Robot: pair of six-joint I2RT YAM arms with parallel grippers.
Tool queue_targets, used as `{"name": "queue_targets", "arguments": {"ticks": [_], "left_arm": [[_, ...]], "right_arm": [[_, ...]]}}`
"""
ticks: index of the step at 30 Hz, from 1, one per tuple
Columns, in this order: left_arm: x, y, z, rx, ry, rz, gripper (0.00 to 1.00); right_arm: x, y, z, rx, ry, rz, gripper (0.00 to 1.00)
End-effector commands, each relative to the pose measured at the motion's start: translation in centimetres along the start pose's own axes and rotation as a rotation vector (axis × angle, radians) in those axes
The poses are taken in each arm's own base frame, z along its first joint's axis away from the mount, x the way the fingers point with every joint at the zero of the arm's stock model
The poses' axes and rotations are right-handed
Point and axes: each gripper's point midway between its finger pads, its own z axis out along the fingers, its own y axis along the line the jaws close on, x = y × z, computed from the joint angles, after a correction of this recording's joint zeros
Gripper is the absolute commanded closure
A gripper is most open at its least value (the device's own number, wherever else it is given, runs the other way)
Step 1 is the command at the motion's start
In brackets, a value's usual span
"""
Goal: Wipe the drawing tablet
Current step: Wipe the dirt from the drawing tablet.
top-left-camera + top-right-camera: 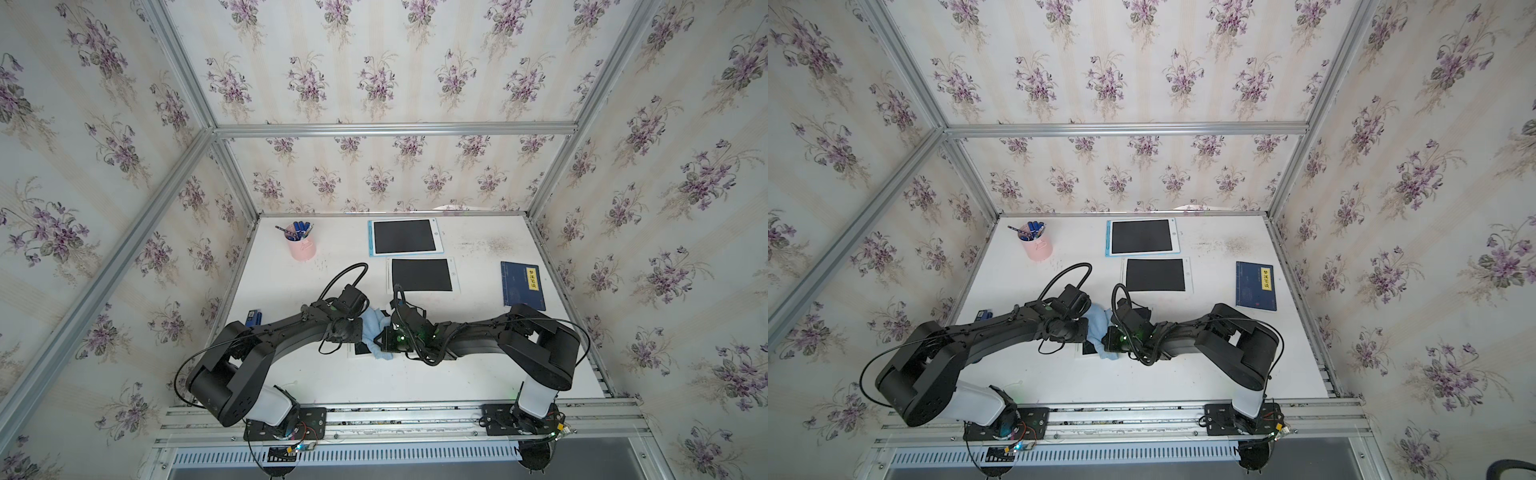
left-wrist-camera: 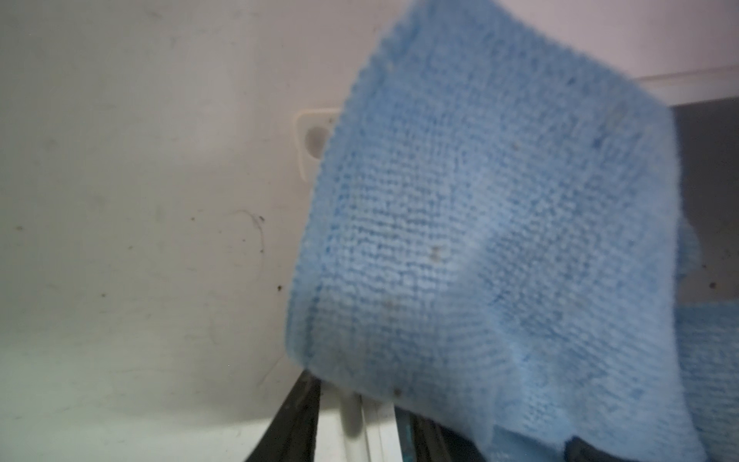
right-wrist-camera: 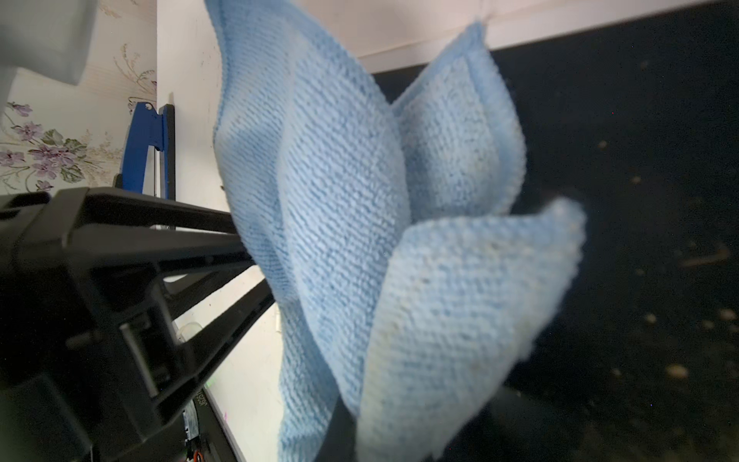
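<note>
Both arms reach inward and meet over the near-middle of the bench (image 1: pixel 478 365); the blue cloth (image 1: pixel 372 328) hangs bunched between them, and both top views show it.

The right end effector (image 1: pixel 383 340) is clamped tight on the blue cloth; in the right wrist view the cloth's folds (image 3: pixel 340 200) fan out from the bottom of the picture.

The left end effector (image 3: pixel 250 266) comes in from the opposite side. Its two black fingers (image 3: pixel 200 228) stand a narrow way apart and their tips are lost behind the cloth; we cannot tell whether they grip it. In the left wrist view the cloth (image 2: pixel 480 240) drapes across most of the picture.

The drawing tablet (image 3: pixel 640 180) lies flat on the bench right under the cloth and both end effectors. Its black screen shows pale specks in the right wrist view; in a top view only a dark corner (image 1: pixel 361 349) peeks out below the cloth.

Farther back a white-framed tablet (image 1: pixel 420 275) lies flat. Behind that is a blue-framed tablet (image 1: pixel 402 237); both have dark screens and sit apart from the arms.

A pink pen cup (image 1: pixel 302 247) stands upright at the back left with pens in it; a blue book (image 1: pixel 523 284) lies at the right. A small blue object (image 1: pixel 253 318) sits at the bench's left edge, just beside the left arm.
</note>
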Motion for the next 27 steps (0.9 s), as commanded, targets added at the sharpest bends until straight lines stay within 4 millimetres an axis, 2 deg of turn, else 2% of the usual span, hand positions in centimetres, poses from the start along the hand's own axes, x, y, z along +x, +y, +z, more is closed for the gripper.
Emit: {"name": "queue_targets", "arguments": {"ticks": [1, 8, 15, 21, 27], "left_arm": [[2.7, 1.4, 0.3, -0.056, 0.101, -0.003, 0.61], [3.3, 0.6, 1.2, -0.004, 0.12, -0.033, 0.63], [4.2, 0.8, 1.9, 0.002, 0.133, -0.049, 0.75], [4.8, 1.2, 2.1, 0.0, 0.138, -0.058, 0.74], [5.0, 1.3, 2.1, -0.003, 0.139, -0.062, 0.74]], "right_arm": [[1.5, -4.5, -0.6, 0.186, 0.03, 0.048, 1.0], [1.4, -4.8, -1.4, 0.202, 0.017, 0.046, 1.0], [1.9, -4.6, -1.0, 0.195, 0.038, 0.041, 1.0], [2.4, -4.3, -0.5, 0.196, 0.058, 0.031, 1.0], [2.6, -6.0, -1.5, 0.275, 0.049, 0.039, 1.0]]}}
